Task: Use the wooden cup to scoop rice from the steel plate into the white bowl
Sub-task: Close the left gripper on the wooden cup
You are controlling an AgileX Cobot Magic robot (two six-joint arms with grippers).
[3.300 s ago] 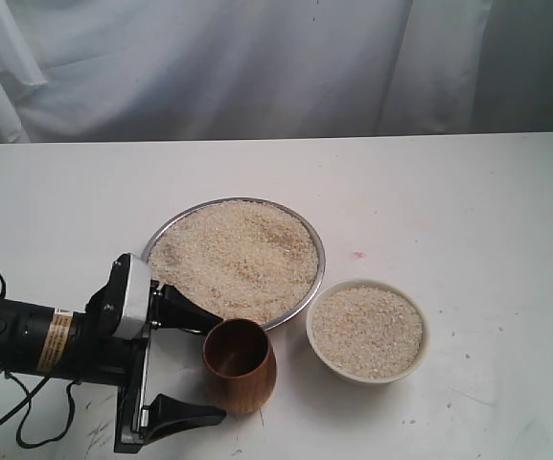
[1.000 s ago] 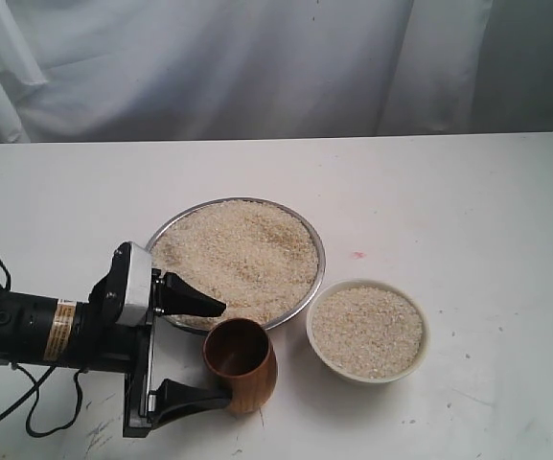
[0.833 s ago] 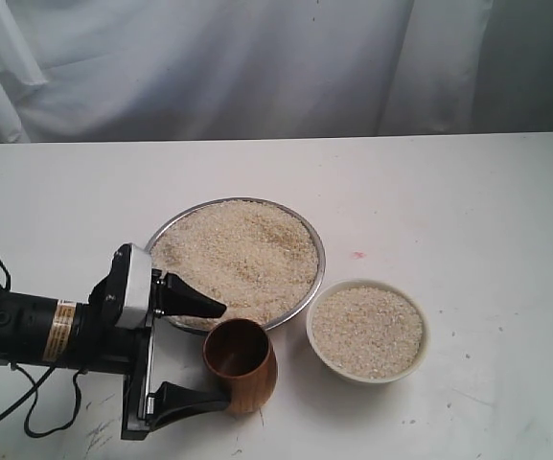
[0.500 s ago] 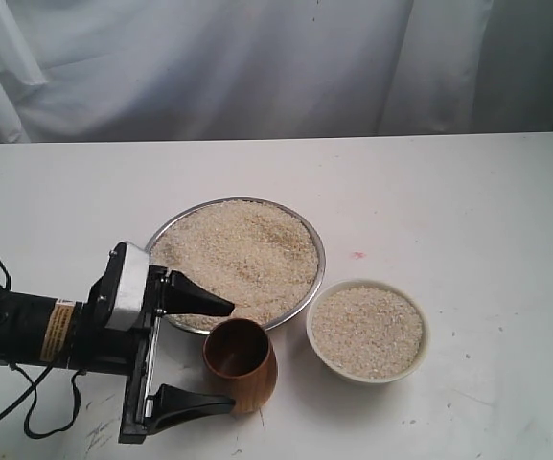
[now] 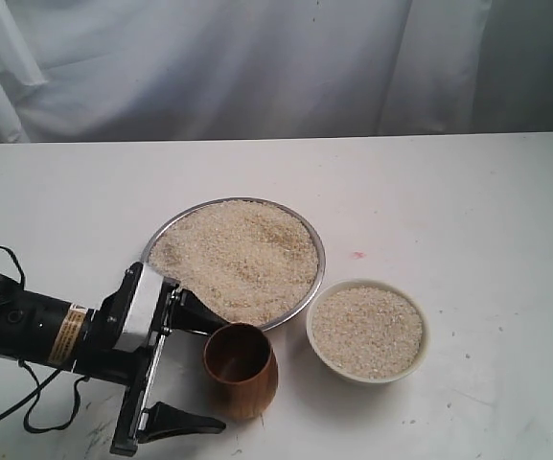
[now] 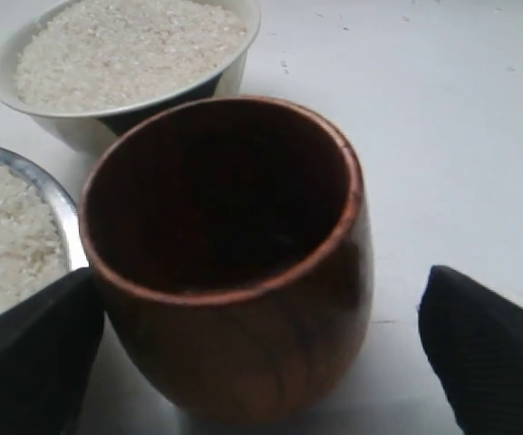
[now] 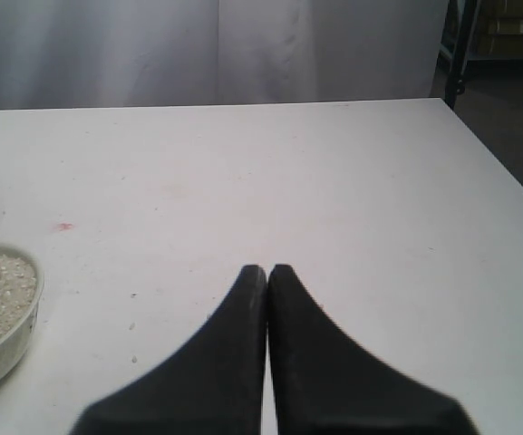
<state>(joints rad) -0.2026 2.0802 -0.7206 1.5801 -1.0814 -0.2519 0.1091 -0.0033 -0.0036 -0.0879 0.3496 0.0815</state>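
The wooden cup (image 5: 241, 369) stands upright and empty, in front of the steel plate (image 5: 320, 257), which is heaped with rice (image 5: 233, 259). The white bowl (image 5: 391, 376) to the cup's right also holds rice. My left gripper (image 5: 220, 374) is open and straddles the cup. In the left wrist view the cup (image 6: 234, 272) sits between the fingers (image 6: 488, 353); one finger lies close against its side and the other stands well clear. My right gripper (image 7: 268, 270) is shut and empty over bare table, and is out of the exterior view.
The table's front edge is out of the exterior view. A black cable (image 5: 36, 412) trails from the left arm. A white curtain (image 5: 257, 67) hangs behind the table. The table's right edge (image 7: 497, 154) shows in the right wrist view.
The left gripper has sunk toward the table's front edge and its jaws stand slightly narrower around the cup. The cup has shifted slightly toward the front; the plate and bowl have not moved.
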